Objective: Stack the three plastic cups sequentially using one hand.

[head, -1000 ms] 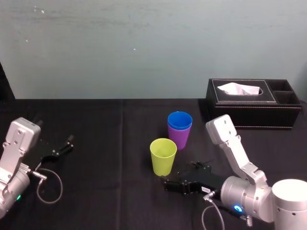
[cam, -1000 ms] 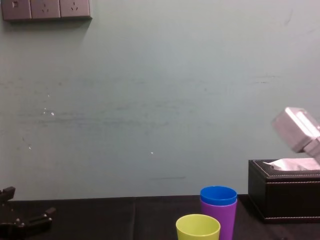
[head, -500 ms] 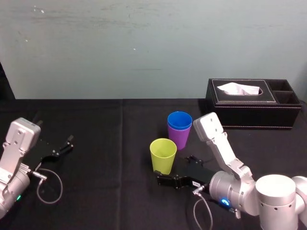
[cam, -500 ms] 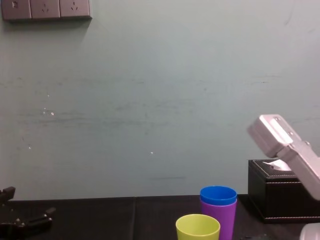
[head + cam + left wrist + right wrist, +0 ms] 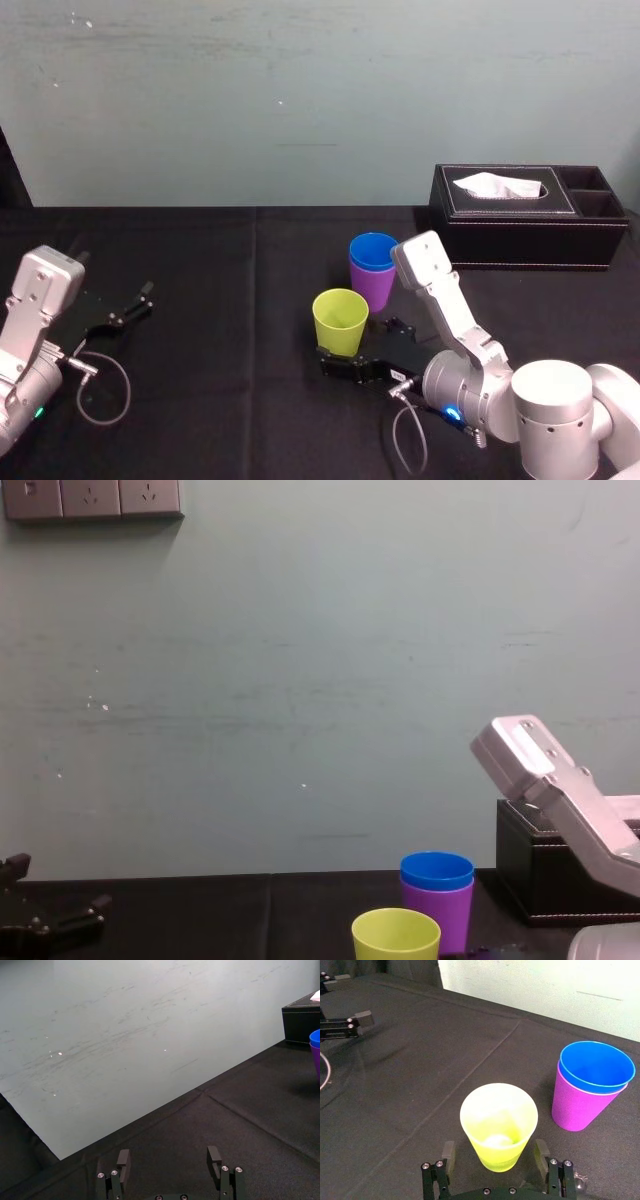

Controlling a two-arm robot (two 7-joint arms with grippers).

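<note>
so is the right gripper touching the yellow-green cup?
Apart. The right wrist view shows the right gripper open, its fingers either side of the yellow-green cup, black cloth visible in both gaps.

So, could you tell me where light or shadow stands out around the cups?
Right wrist view: the yellow-green cup lets light through, with a pale patch on its floor, between the fingers of the open right gripper. Left wrist view: a faint shadow on the black cloth beside the purple cup, beyond the parked left gripper. Head view: the right arm's blue ring glows.
</note>
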